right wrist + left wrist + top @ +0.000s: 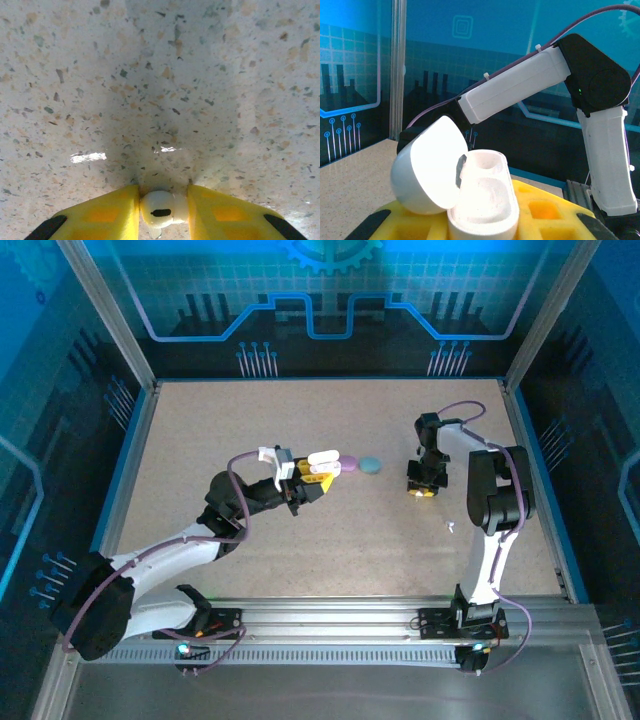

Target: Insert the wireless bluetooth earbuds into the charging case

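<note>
Now, left gripper (318,476): clamped on open white case (485,200), lower centre.
Right gripper (162,214): pinching white earbud (160,206), bottom centre.
Table (300,420): purple disc (348,464), teal disc (371,465), mid-frame.

The charging case (322,462) sits between the left gripper's (318,479) fingers, its lid (427,170) swung open toward 9 o'clock in the left wrist view. On the table (300,560) in the top view, the first round case (348,464) lies just beside the charging case at 3 o'clock. The second round case (371,465) is next in line. Farther along, near 4 o'clock, the right gripper (421,488) clamps an earbud (161,209) close over the table. A small loose piece (451,526) lies at the right gripper's 5 o'clock.
</note>
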Available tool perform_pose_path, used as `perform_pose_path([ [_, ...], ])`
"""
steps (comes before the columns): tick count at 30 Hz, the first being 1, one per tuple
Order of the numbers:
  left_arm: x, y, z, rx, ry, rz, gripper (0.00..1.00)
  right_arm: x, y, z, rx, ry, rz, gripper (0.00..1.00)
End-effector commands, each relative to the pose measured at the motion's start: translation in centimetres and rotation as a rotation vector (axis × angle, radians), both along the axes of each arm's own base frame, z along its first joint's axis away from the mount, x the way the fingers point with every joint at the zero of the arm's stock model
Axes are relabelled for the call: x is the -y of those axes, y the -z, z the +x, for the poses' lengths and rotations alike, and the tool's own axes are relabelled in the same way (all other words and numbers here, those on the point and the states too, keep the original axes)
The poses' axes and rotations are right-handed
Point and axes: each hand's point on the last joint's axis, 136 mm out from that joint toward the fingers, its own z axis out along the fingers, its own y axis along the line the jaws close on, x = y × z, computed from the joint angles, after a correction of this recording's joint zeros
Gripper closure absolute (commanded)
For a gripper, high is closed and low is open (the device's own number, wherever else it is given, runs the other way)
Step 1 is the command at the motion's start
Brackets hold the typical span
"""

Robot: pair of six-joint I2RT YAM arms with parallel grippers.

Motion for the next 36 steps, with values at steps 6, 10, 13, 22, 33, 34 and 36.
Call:
perform_pose_path([
  [6,-0.1,-0.3,-0.4,0.018,-0.002,-0.008,0.78,-0.5,0.1,0.1,0.012,0.003,0.029,0.74],
  [10,0.0,-0.2,-0.3,0.018,-0.005,-0.006,0.78,-1.0,-1.7,0.6,0.078,-0.016,0.039,0.74],
  [13,0.1,-0.1,-0.1,0.009,-0.008,-0.004,0.78,-1.8,-4.1,1.3,0.165,-0.038,0.059,0.74],
  [22,0.5,0.8,1.0,-0.030,-0.044,0.006,0.78,-5.6,-14.8,2.5,0.563,-0.118,0.178,0.74],
  [33,2.2,2.2,3.3,-0.079,-0.146,-0.012,0.78,-10.4,-28.3,0.2,1.045,-0.229,0.279,0.73],
  [34,2.3,2.2,3.5,-0.082,-0.159,-0.016,0.78,-10.6,-29.0,-0.1,1.067,-0.229,0.293,0.73],
  [36,2.5,2.3,3.9,-0.081,-0.189,-0.029,0.78,-11.1,-30.3,-0.7,1.107,-0.234,0.331,0.72],
])
